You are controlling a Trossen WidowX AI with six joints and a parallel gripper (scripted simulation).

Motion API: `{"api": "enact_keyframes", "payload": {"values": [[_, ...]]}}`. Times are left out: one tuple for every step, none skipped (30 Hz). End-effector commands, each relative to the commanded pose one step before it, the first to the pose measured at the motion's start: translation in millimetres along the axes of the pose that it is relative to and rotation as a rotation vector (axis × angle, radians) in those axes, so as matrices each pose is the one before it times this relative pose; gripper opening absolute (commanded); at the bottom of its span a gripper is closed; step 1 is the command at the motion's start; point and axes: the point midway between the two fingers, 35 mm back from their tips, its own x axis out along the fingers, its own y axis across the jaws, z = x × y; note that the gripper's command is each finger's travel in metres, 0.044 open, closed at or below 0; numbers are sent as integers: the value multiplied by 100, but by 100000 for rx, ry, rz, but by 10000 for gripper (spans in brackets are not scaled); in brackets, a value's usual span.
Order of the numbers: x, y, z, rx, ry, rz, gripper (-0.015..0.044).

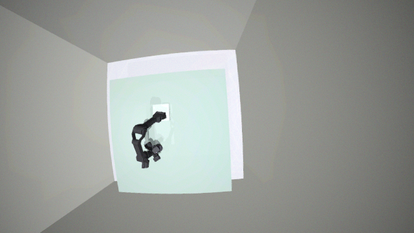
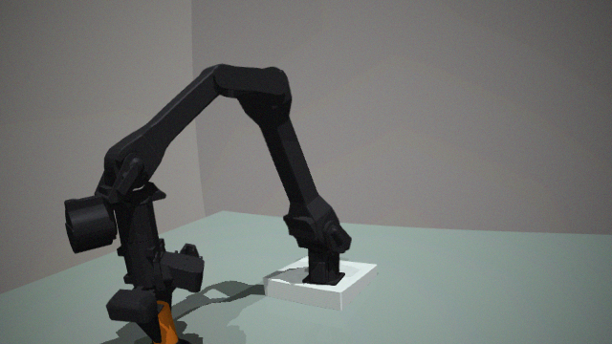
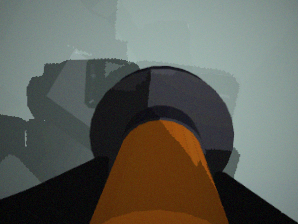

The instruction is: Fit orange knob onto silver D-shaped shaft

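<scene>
The orange knob [image 3: 160, 183] [image 2: 165, 321] stands upright on the dark round pedestal [image 3: 202, 106], seen from above in the wrist view. The silver shaft is hidden under the knob. My gripper [image 2: 162, 329] [image 1: 154, 152] points straight down around the knob, with one black finger on each side of it. The fingers are closed on the knob's sides, so the gripper is holding it. In the exterior view only a strip of the knob shows beside the finger, at the bottom edge of the frame.
The arm's base stands on a white square plate [image 2: 356, 282] [image 1: 162, 107] behind and to the right of the pedestal. Everything rests on a pale green table top [image 2: 478, 287] [image 1: 200, 129]. Grey walls stand behind.
</scene>
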Motion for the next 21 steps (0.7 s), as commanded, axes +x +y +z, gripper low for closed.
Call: {"api": "enact_keyframes", "payload": {"values": [[-18,-2,8,401,-21,8,341],[0,0,0,0,0,0,368],[0,0,0,0,0,0,394],[0,0,0,0,0,0,420],[0,0,0,0,0,0,440],[0,0,0,0,0,0,440],[0,0,0,0,0,0,440],[0,0,0,0,0,0,440],[0,0,0,0,0,0,440],[0,0,0,0,0,0,440],[0,0,0,0,0,0,440],[0,0,0,0,0,0,440],[0,0,0,0,0,0,440],[-211,-28,-25,-9,3,-4,440],[-634,-76,-69,-27,7,-11,440],[-1066,-102,-92,-46,10,-15,440],[-1392,-86,-74,-59,8,-15,440],[-1419,-35,-23,-60,3,-10,440],[-1426,18,29,-60,-2,-5,440],[-1414,71,80,-60,-7,0,440],[-1093,90,97,-46,-9,4,440]]}}
